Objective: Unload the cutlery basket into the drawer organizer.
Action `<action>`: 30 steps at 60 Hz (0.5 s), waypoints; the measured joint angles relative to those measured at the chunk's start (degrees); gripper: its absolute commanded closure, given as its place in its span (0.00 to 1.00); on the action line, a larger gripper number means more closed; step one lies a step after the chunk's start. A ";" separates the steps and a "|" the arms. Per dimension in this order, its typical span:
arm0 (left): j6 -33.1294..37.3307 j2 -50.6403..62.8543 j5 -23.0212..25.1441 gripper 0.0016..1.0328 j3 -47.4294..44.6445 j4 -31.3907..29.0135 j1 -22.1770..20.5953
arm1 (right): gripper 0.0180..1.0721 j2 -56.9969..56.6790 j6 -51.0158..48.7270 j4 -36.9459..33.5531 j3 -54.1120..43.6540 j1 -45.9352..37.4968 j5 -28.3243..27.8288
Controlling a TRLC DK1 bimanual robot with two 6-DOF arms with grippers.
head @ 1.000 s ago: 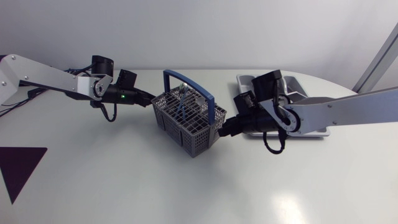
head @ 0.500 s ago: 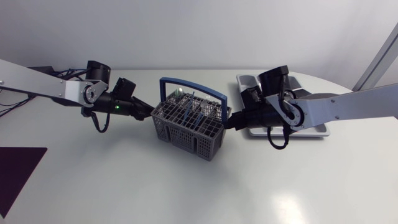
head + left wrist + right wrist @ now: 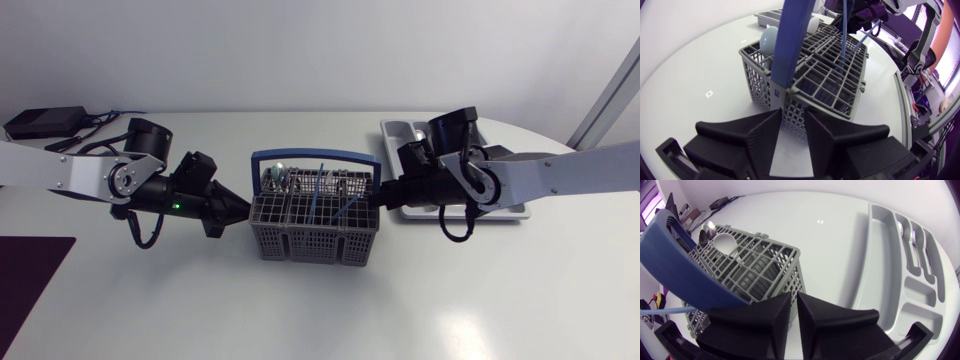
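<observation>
Grey organizer lies partly beneath the right arm.

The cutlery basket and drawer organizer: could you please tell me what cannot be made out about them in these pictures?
Head view: the right arm covers most of the drawer organizer, hiding its contents.
Left wrist view: the blue handle and the grid top hide how much cutlery is inside the cutlery basket.
Right wrist view: the silver pieces in the organizer are too small to name.
</observation>
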 measured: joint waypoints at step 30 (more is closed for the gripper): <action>2.32 -11.78 -0.57 0.10 -6.29 -2.43 1.20 | 0.11 -20.17 -3.74 -5.11 -6.12 -5.22 -1.25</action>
